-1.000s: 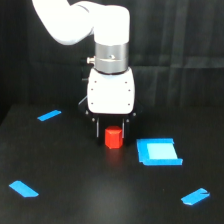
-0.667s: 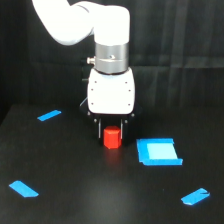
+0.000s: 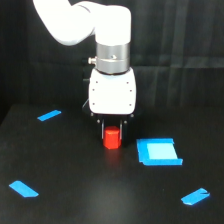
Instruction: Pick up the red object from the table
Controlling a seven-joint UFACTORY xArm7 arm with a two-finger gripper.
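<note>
While down low over the small bright red-orange stubby block (image 3: 112, 139), sits the dark gripper (image 3: 112, 136) under the big white arm head (image 3: 112, 97), one finger on each side of the block. Cannot tell if the fingers press the block yet or only stand close beside it, since the dark fingers melt into the flat matte black table (image 3: 80, 200). Block rests on the table, just to the exterior view's left of the flat blue square piece (image 3: 158, 151), not touching it. To do this step well: squeeze slowly, keep the block in the middle, hold it straight, then lift straight up, away from the blue square. Blue tape strips (image 3: 49, 115) lie well apart from the block. No bowls, boxes or trays anywhere, so nothing sits inside anything.
</note>
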